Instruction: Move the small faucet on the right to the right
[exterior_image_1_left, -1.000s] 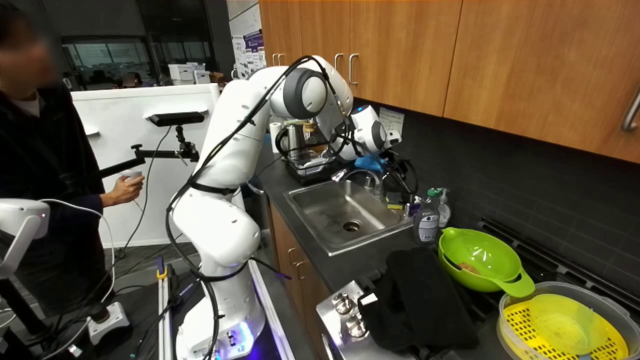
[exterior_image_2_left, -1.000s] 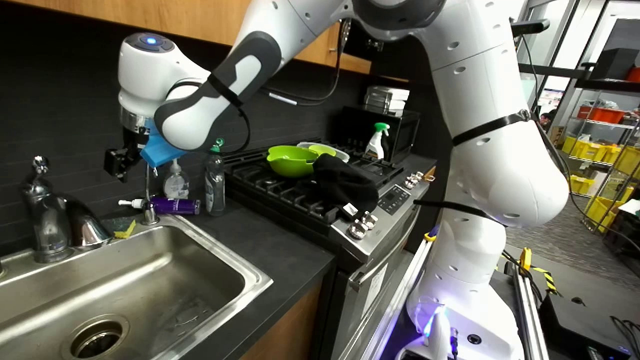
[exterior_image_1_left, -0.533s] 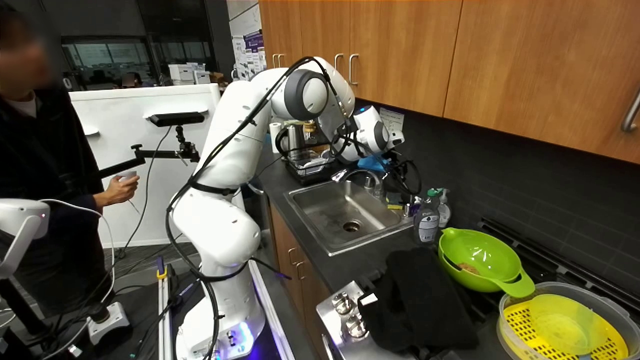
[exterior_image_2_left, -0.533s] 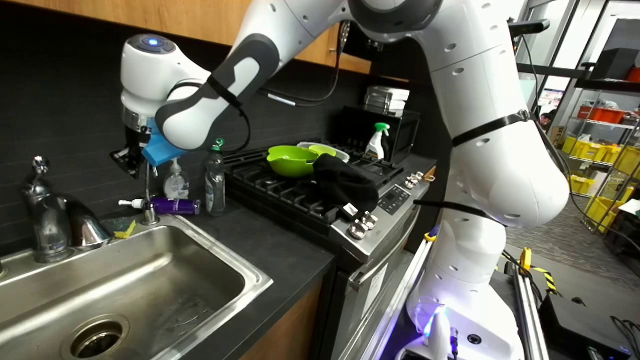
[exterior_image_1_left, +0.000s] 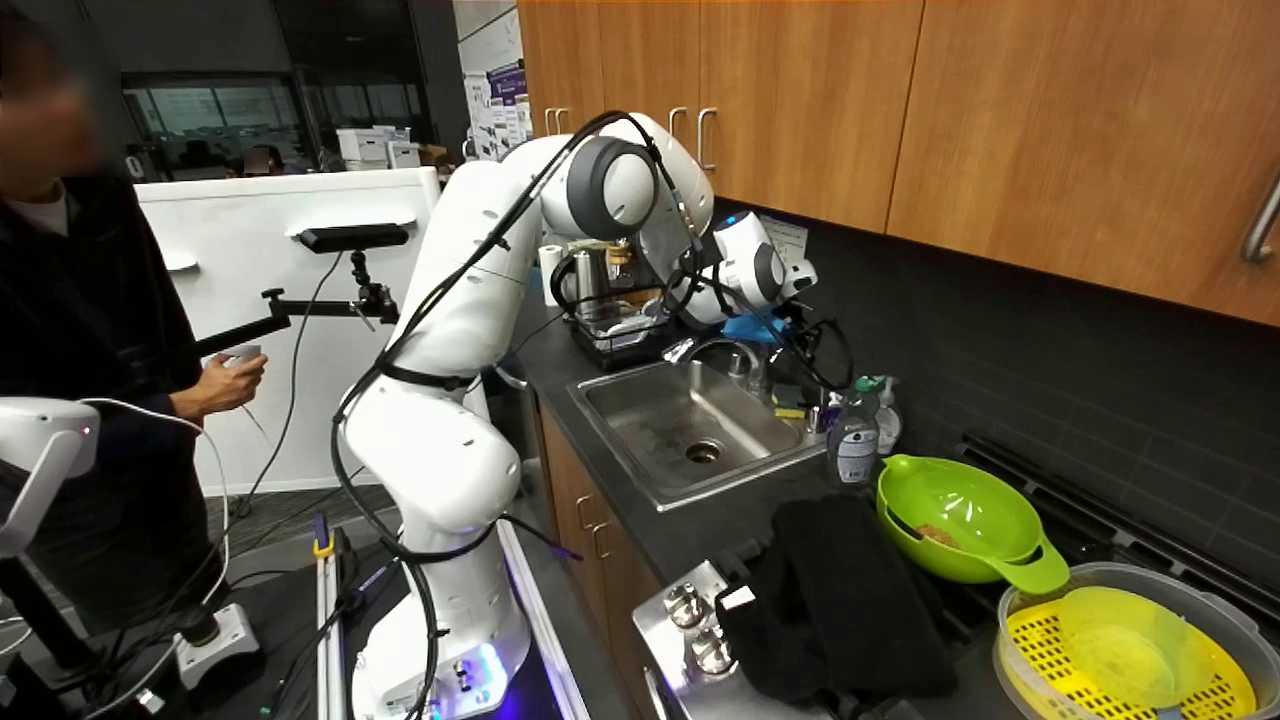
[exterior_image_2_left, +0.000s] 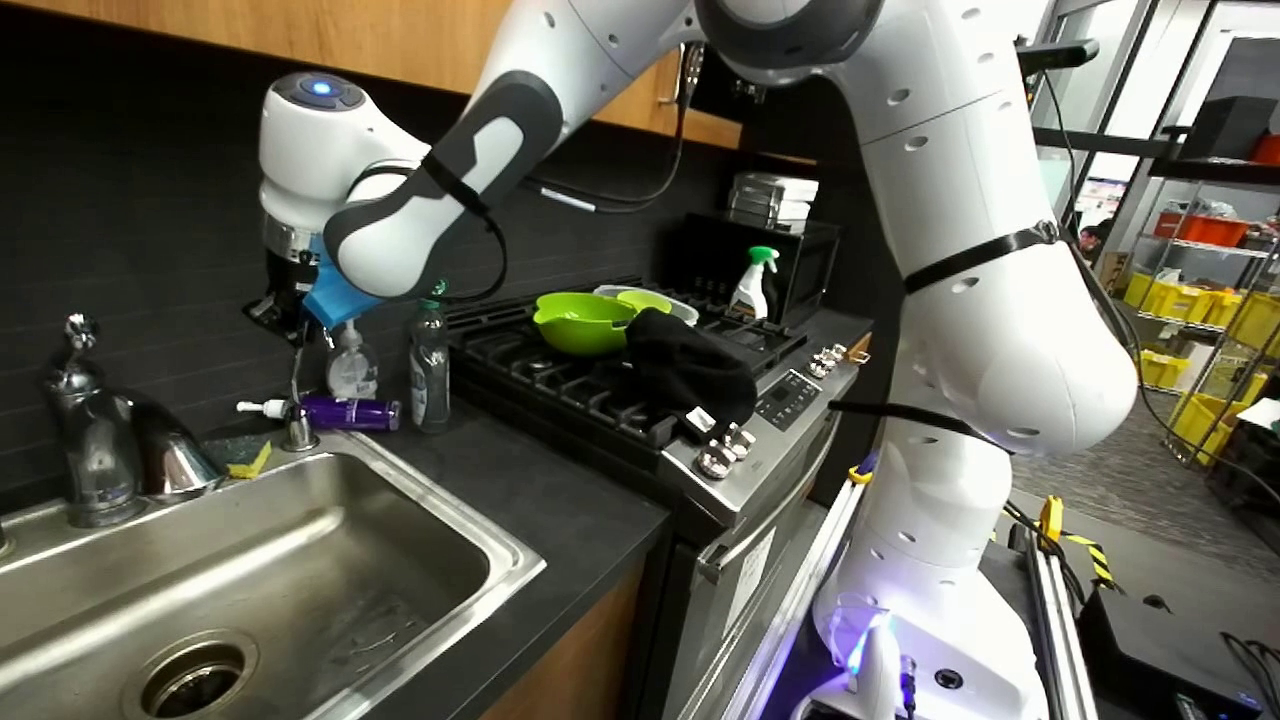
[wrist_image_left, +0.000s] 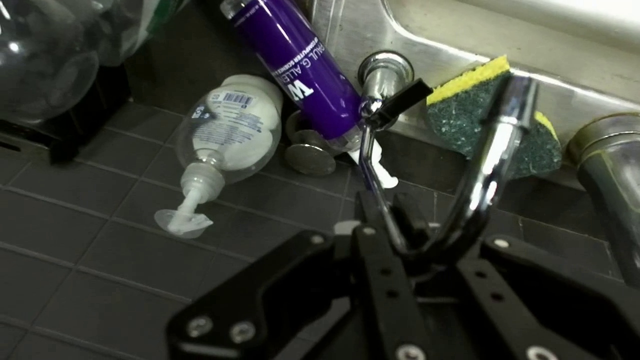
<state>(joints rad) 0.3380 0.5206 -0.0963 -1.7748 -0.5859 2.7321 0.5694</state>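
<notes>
The small faucet's chrome arched spout (wrist_image_left: 487, 175) fills the middle of the wrist view, its thin stem running down to a round base (wrist_image_left: 386, 70) with a black lever (wrist_image_left: 402, 104). My gripper (wrist_image_left: 384, 200) reaches around the upper stem, one finger on each side, drawn close together. A narrow dark gap shows between the stem and one finger, so I cannot tell whether both press on it. In an exterior view the gripper (exterior_image_2_left: 282, 320) stands over the small faucet (exterior_image_2_left: 298, 425) at the sink corner; its fingertips are too dark there to read.
The larger main faucet (exterior_image_2_left: 105, 450) stands along the sink rim (exterior_image_2_left: 505, 560). A sponge (wrist_image_left: 467, 117), a purple bottle (wrist_image_left: 305, 75) lying down and a pump soap bottle (wrist_image_left: 235, 125) crowd the base. A dish soap bottle (exterior_image_2_left: 430, 370) stands before the stove, which holds a green bowl (exterior_image_2_left: 580, 325).
The fingers have drawn together around the stem. The gripper has shifted toward the dish soap bottle, and the top of the stem now leans slightly that way.
</notes>
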